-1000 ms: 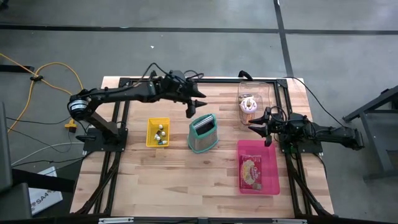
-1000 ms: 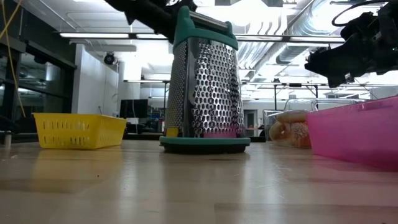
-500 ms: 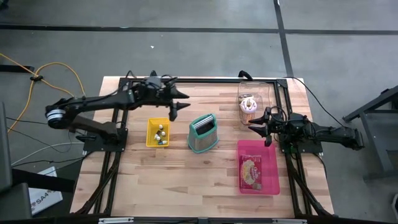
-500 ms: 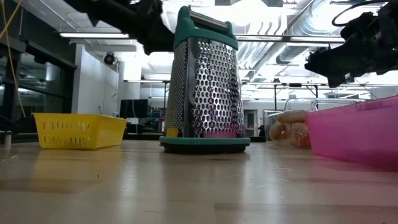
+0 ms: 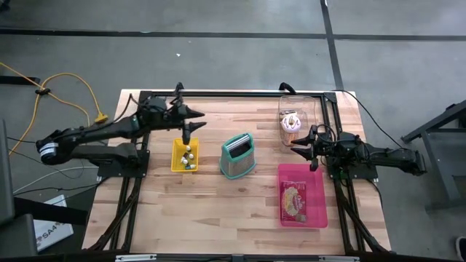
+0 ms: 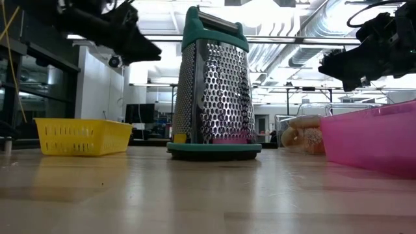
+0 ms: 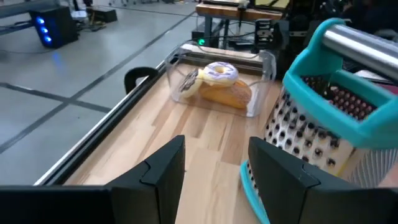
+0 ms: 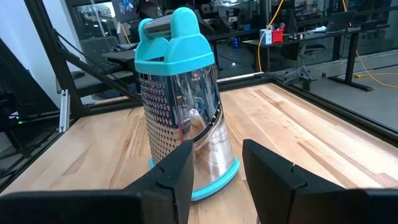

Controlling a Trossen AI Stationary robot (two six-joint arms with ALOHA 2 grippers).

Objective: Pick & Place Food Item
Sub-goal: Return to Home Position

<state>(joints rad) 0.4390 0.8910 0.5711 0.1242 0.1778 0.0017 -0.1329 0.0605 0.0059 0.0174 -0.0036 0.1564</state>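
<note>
Delta vs 1 s ago: only the left arm moved, pulled back leftward from the far side of the grater (image 5: 237, 155). The right arm, grater and bins are unchanged. Near right on the table (image 5: 218, 211): pink bin (image 5: 302, 172) with one printed pack (image 5: 294, 202) lying flat in it, print too small to read. Off the table near left, a floor box (image 5: 51, 231) has a label starting "SA4", rest unreadable. Mid table: grater upright, centre. The yellow basket (image 5: 178, 148) is just left of it, a few small bits inside. The left gripper (image 7: 216, 146) hangs over the basket's far edge, fingers spread, nothing between them. The right gripper (image 8: 217, 149) is parked at mid right, between the pink bin and the clear bin (image 7: 261, 62), pointing at the grater, fingers also apart and empty. Far right: the clear bin holds the food, with bread (image 7: 225, 94) at the bottom and a pale purple donut (image 7: 217, 73) on top of it. Can't make out a dark donut in there. No brand is readable on the grater or the bins.
</note>
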